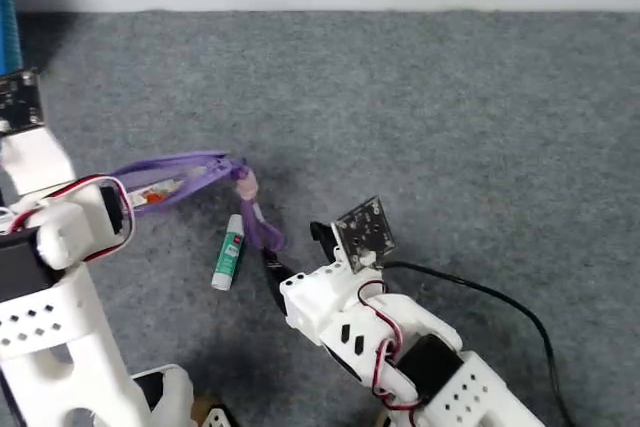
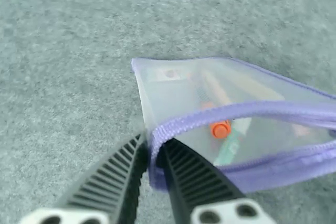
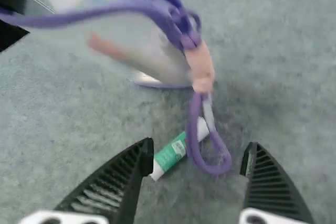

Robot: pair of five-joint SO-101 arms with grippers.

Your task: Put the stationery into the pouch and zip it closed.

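- Left wrist view: the left gripper (image 2: 149, 153) has both ribbed jaws pressed together on the end of the pouch's purple zip edge
- From that held corner the pouch (image 2: 236, 103) runs away from the jaws; it is clear with purple trim, its zip edges are parted, and an orange-capped item (image 2: 221, 128) lies inside among other pieces
- In the right wrist view the right gripper (image 3: 199, 148) has its jaws wide apart and holds nothing
- A purple strap (image 3: 193, 124) hangs in a loop between those jaws, joined to the pouch's end by a pink tab (image 3: 201, 66)
- The glue stick (image 3: 170, 153) lies outside the pouch on the grey table (image 1: 450, 117), clear of the loop, between the two arms
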